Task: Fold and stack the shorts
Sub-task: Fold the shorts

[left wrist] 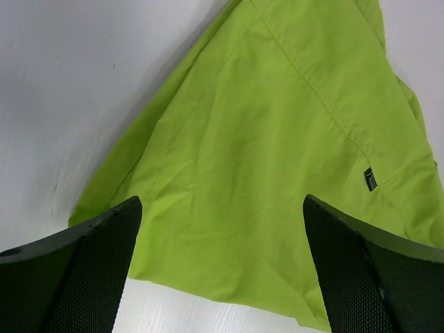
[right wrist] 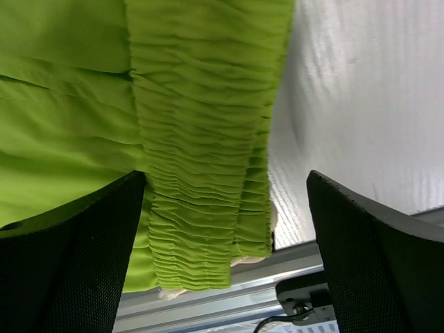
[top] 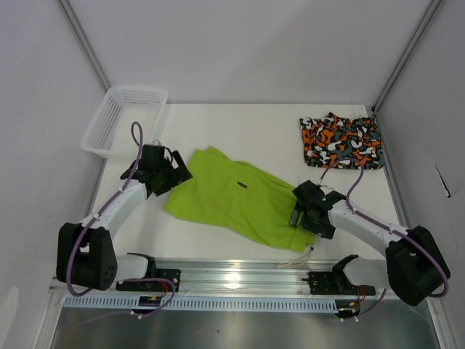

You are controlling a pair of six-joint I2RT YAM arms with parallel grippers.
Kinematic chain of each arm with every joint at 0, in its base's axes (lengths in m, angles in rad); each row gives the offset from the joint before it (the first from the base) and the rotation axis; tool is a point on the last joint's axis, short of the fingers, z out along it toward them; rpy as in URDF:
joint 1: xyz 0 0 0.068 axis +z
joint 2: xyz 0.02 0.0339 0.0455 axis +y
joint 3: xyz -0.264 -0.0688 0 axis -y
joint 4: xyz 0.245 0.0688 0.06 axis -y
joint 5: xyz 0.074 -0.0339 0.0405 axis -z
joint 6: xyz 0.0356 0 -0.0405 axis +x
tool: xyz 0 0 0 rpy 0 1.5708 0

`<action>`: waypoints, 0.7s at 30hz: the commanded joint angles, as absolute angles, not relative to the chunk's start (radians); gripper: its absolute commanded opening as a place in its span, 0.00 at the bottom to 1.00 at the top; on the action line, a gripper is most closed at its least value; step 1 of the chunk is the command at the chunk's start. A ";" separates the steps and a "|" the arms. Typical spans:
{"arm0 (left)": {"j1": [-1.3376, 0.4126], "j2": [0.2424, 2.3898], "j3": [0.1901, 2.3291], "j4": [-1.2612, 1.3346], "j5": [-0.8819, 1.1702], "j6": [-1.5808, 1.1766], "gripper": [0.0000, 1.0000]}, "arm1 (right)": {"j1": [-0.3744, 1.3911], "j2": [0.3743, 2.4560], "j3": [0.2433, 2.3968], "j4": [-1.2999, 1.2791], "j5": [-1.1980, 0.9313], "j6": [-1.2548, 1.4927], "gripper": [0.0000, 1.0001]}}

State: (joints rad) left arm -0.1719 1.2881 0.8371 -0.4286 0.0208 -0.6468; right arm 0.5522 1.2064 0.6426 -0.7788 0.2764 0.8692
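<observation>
The lime green shorts (top: 232,196) lie spread on the white table, waistband toward the near right, legs toward the far left. The camo shorts (top: 341,141) lie folded at the far right. My left gripper (top: 168,180) is open over the green shorts' leg hem (left wrist: 229,208). My right gripper (top: 299,216) is open over the gathered waistband (right wrist: 201,173); the white drawstring (top: 296,258) hangs over the table's front edge.
A white mesh basket (top: 123,120) stands at the far left corner. A metal rail (top: 240,280) runs along the near edge, also seen under the waistband in the right wrist view (right wrist: 208,305). Grey walls close in both sides.
</observation>
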 commanded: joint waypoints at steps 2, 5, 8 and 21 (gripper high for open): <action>-0.179 1.235 0.815 -0.411 0.012 -0.643 0.99 | 0.607 1.279 0.640 -0.720 0.310 0.926 0.99; -0.179 1.224 0.805 -0.420 0.014 -0.640 0.99 | 0.633 1.308 0.629 -0.687 0.305 0.943 0.93; -0.179 1.207 0.787 -0.422 0.011 -0.640 0.99 | 0.644 1.302 0.614 -0.666 0.313 0.959 0.68; -0.179 1.160 0.729 -0.459 -0.017 -0.643 0.99 | 0.546 1.311 0.653 -0.623 0.313 0.875 0.20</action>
State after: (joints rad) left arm -0.1730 1.1900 0.7319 -0.4503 0.0013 -0.6464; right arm 0.5896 1.2747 0.6342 -0.6418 0.2794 0.9207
